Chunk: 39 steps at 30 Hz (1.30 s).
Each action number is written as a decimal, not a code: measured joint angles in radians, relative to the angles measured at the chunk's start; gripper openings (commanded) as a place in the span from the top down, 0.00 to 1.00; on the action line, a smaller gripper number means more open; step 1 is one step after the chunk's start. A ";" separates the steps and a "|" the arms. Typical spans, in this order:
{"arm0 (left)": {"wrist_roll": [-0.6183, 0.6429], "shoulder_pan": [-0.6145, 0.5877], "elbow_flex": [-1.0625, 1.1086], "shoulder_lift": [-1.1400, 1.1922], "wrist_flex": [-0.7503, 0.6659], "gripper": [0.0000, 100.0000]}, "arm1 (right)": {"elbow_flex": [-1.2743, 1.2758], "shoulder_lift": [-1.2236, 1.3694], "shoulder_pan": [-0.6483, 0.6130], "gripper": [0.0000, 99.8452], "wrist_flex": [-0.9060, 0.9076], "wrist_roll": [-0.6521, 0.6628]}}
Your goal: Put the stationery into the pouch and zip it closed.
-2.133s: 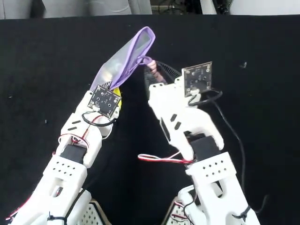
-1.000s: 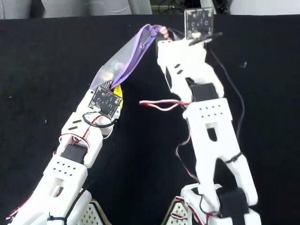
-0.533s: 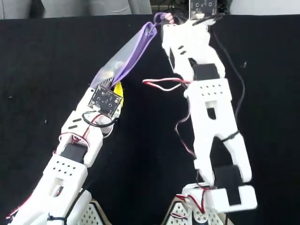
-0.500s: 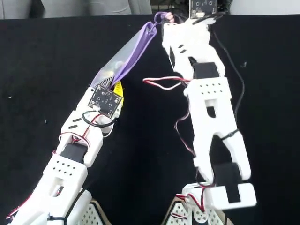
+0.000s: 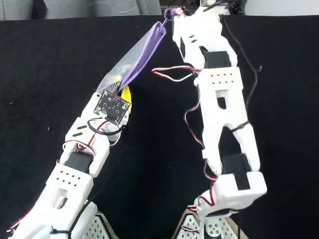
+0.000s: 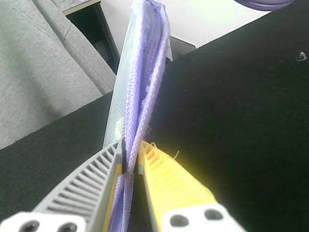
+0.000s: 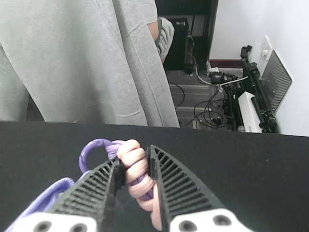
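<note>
Right arm's stretched nearly straight out to the far edge of the table [image 5: 279, 74], with the right gripper [image 7: 133, 157] pinched tight on the pink zip pull [image 7: 140, 186], purple loop [image 7: 91, 147] poking out beside it. Left arm's bent and sits further back toward the middle, left gripper [image 6: 130, 154] clamped shut on the near end of the purple pouch [image 5: 135, 60]. The pouch is pulled taut between the two, running out to that far edge.

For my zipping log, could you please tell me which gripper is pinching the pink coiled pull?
The right gripper, shut on the pink coiled pull; the left gripper instead clamps the purple mesh pouch at its end.
</note>
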 measured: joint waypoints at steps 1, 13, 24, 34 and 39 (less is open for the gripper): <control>0.000 0.000 0.000 0.000 0.000 0.97 | -0.025 0.012 0.000 0.99 0.018 0.009; 0.000 0.000 0.000 0.000 0.000 0.97 | -0.382 0.218 0.000 0.99 0.233 0.055; 0.002 -0.006 0.044 -0.005 0.011 0.97 | -0.600 0.315 0.180 0.99 0.347 0.051; 0.002 -0.008 0.051 0.002 0.012 0.80 | -0.620 0.315 0.112 0.99 0.431 0.057; 0.014 -0.009 0.051 0.002 0.012 0.80 | -0.620 0.315 0.078 0.99 0.509 0.109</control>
